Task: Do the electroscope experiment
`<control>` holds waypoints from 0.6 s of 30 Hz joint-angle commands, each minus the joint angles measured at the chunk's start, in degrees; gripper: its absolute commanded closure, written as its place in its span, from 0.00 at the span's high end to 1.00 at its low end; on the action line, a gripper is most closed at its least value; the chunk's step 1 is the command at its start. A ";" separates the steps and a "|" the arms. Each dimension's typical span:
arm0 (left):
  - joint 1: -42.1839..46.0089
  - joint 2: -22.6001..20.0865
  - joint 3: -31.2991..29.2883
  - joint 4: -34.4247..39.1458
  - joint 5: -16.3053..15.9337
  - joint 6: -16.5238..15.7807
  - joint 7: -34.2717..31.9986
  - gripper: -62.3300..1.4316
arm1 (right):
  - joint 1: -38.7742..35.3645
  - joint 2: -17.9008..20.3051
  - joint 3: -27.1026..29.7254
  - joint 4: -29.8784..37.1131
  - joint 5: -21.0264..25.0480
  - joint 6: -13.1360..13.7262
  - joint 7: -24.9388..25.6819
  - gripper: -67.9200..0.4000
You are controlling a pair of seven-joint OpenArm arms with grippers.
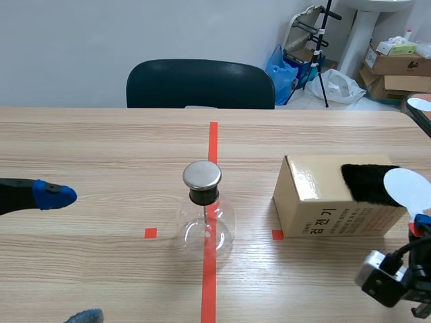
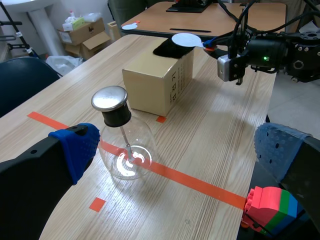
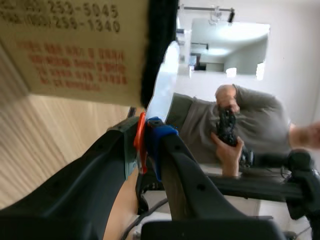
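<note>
On wood table (image 1: 101, 148), red tape (image 1: 213, 141) marks: flask (image 1: 205, 222) centre, box (image 1: 316, 208) beside; left gripper (image 2: 177, 150) spread wide, right gripper (image 3: 145, 142) clamps paddle (image 1: 407, 188). Behind: chair (image 1: 200, 84), cartons (image 1: 397, 64).

Black Korean lettering "검전기" on the front of the cardboard box (image 1: 316, 210), beside illegibly small red print.

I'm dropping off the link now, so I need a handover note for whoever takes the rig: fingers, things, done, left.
Left gripper: fingers open, with the electroscope flask just ahead, untouched, on the red tape line.
Right gripper: fingers shut on the white disc by its orange handle. The disc is at the black cloth on top of the cardboard box; contact unclear.
Done: disc in hand.
Left: probably rub it on the cloth, then bring it to the flask's metal cap.
</note>
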 commanded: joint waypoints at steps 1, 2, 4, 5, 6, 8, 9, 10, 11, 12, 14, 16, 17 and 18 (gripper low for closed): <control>0.00 0.31 0.28 0.22 -0.90 -0.09 -0.79 1.00 | 0.61 0.66 0.07 0.98 -0.50 -0.42 7.58 0.02; 0.00 0.31 0.28 0.22 -1.01 -0.09 -0.79 1.00 | 0.68 0.48 -0.13 1.01 -0.42 -0.83 7.69 0.02; 0.00 0.28 0.28 0.22 -1.09 -0.09 -0.79 1.00 | 0.66 -0.04 -0.31 1.01 0.24 -2.10 -0.09 0.02; 0.00 0.28 0.28 0.22 -1.16 -0.09 -0.79 1.00 | 0.66 -0.09 -0.31 0.98 0.20 -1.77 -4.57 0.02; 0.00 0.28 0.28 0.22 -1.29 -0.09 -0.79 1.00 | 0.63 -0.02 -0.31 0.98 0.02 -0.48 -5.51 0.02; 0.00 0.31 0.28 0.22 -1.29 -0.09 -0.79 1.00 | 0.63 0.31 -0.44 0.98 -0.72 0.11 1.49 0.02; 0.00 0.31 0.28 0.22 -1.31 -0.09 -0.81 1.00 | 0.87 0.24 -0.44 0.98 -0.31 0.11 5.90 0.02; 0.00 0.31 0.28 0.22 -1.42 -0.09 -0.81 1.00 | 0.96 -0.04 -0.52 0.98 0.15 -0.02 6.88 0.02; 0.00 0.28 0.28 0.22 -1.66 -0.09 -0.79 1.00 | 0.96 -0.42 -0.52 1.01 0.55 -1.09 4.22 0.02; 0.00 0.28 0.28 0.22 -2.03 -0.09 -0.79 1.00 | 0.94 -0.70 -0.52 1.01 1.36 -2.40 -0.44 0.02; 0.00 0.28 0.28 0.22 -2.60 -0.09 -0.79 1.00 | 0.79 -0.61 -0.37 0.98 1.55 -0.76 -6.49 0.02; 0.00 0.28 0.28 0.22 -2.60 -0.09 -0.79 1.00 | 0.81 -0.11 -0.35 0.98 -0.13 3.10 -0.57 0.02; 0.00 0.31 0.28 0.22 -2.60 -0.09 -0.79 1.00 | 1.01 -0.07 -0.42 0.98 -0.33 3.28 3.74 0.02; 0.00 0.31 0.28 0.22 -2.60 -0.09 -0.79 1.00 | 1.01 -0.22 -0.42 1.03 -0.33 2.89 5.75 0.02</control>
